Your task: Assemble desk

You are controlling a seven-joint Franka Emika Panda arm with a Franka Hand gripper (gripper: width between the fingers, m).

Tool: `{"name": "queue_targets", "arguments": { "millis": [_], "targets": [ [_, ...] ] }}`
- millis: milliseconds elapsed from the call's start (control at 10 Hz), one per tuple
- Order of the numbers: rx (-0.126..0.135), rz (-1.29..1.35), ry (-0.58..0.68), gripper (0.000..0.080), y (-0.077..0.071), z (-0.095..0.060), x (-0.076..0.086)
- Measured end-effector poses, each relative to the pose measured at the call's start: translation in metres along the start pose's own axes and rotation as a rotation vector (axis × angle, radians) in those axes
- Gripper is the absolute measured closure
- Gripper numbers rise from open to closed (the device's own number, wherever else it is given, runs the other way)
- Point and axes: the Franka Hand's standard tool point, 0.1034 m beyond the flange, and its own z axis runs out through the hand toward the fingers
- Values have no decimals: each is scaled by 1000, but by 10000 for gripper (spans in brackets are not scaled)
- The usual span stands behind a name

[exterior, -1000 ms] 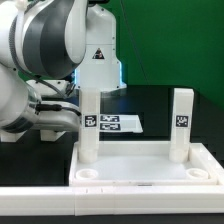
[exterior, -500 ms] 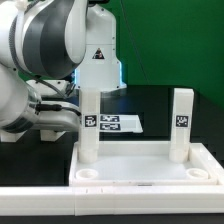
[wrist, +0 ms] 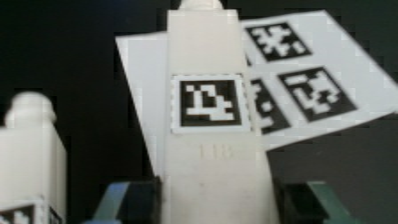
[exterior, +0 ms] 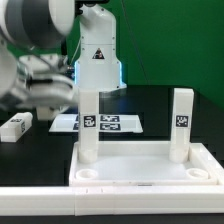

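We judge desk leg (wrist: 210, 105) stiff, light, slick | grasp flat sides mid-shaft | jaws straddle it, clamping unclear

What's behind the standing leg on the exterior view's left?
The marker board lies flat on the black table behind the leg, showing on both sides of it. The leg covers a strip of the board, so whatever is printed there cannot be seen.

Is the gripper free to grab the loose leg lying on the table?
Probably not yet: the gripper seems to hold another leg between its fingers, though the loose leg lies unobstructed.
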Motion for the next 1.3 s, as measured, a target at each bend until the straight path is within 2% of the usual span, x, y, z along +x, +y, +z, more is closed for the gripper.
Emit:
{"name": "queue_targets", "arguments": {
  "millis": [100, 200, 300, 600, 700, 800, 900, 1000, 1100, 1300],
  "targets": [
    [12, -9, -8, 512, -6, -9, -17],
    [18, -13, -13, 512, -10, -14, -26],
    [5, -20, 78, 512, -9, -18, -13],
    [-8, -32, 257, 511, -12, -21, -14],
    [2, 17, 313, 511, -36, -25, -25],
    [29, 27, 406, 511, -75, -29, -50],
    [31, 79, 439, 511, -104, -34, -63],
    [37, 96, 512, 511, -126, -44, -54],
    [24, 81, 599, 511, -128, -42, -39],
    [35, 71, 728, 511, -131, -43, -40]
  ]
}}
